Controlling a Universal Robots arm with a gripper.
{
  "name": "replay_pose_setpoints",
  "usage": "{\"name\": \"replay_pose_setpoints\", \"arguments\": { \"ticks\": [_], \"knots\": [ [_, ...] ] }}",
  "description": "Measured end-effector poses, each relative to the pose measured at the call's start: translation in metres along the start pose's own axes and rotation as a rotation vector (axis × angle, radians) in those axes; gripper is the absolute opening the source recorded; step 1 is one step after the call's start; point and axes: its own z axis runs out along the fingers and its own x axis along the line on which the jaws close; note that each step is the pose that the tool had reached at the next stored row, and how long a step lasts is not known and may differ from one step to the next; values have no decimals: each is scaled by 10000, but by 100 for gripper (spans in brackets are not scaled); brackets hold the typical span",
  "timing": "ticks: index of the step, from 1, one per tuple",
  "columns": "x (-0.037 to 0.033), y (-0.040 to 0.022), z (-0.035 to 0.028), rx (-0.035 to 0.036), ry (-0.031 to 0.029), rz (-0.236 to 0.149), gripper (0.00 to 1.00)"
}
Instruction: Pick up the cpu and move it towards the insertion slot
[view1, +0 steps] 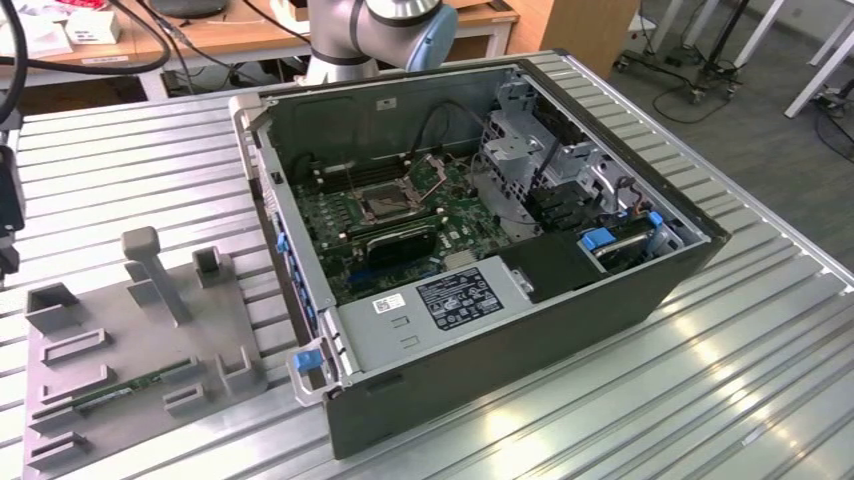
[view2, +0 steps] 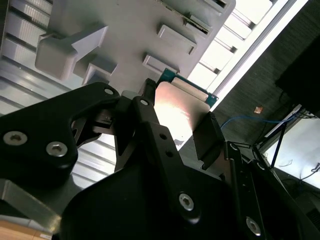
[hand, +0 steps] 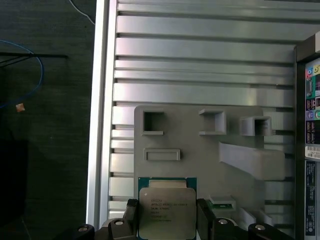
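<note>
The cpu (hand: 166, 210), a flat square chip with a silvery top and a green edge, sits between my gripper's (hand: 166, 222) two black fingers, which press on its opposite sides. In the second wrist view the cpu (view2: 177, 107) catches the light between the same fingers (view2: 209, 137) of the gripper (view2: 177, 122). It hangs by the left edge of the grey fixture plate (hand: 200, 155). The insertion slot (view1: 387, 202), a dark square socket in a metal frame, lies on the green board inside the open computer case (view1: 534, 330), well off to the exterior view's right of the plate (view1: 107, 340).
The grey plate carries raised blocks and pockets (view1: 158, 275), and a thin green memory stick (view1: 127, 388) lies on it. Everything rests on a ribbed aluminium table (view1: 747, 400). The table's edge (hand: 100, 125) runs close beside the plate. Drive cages and cables (view1: 534, 160) crowd the case beside the socket.
</note>
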Motion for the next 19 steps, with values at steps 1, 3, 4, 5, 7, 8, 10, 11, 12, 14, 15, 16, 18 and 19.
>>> {"name": "replay_pose_setpoints", "arguments": {
  "ticks": [1, 3, 4, 5, 7, 8, 10, 11, 12, 14, 15, 16, 18, 19],
  "knots": [
    [0, 0, -7, 0, -1, 0, 55],
    [0, 0, -11, -1, -3, 0, 55],
    [0, 0, -14, 4, 1, 0, 55],
    [0, 1, -13, 6, 0, 0, 55],
    [0, 1, -13, 7, 0, 0, 55],
    [0, 0, -14, 7, 0, 0, 55],
    [0, 0, -14, 7, 1, 0, 55],
    [0, 1, -14, 7, 0, 0, 55],
    [0, 1, -17, 7, 0, 0, 55],
    [0, 1, -27, 8, 2, 0, 55],
    [0, 1, -35, 8, 2, 0, 55],
    [0, 2, -43, 8, 1, 0, 55],
    [0, 3, -66, 8, 1, 0, 55],
    [0, 3, -78, 8, 1, 0, 55]
  ]
}}
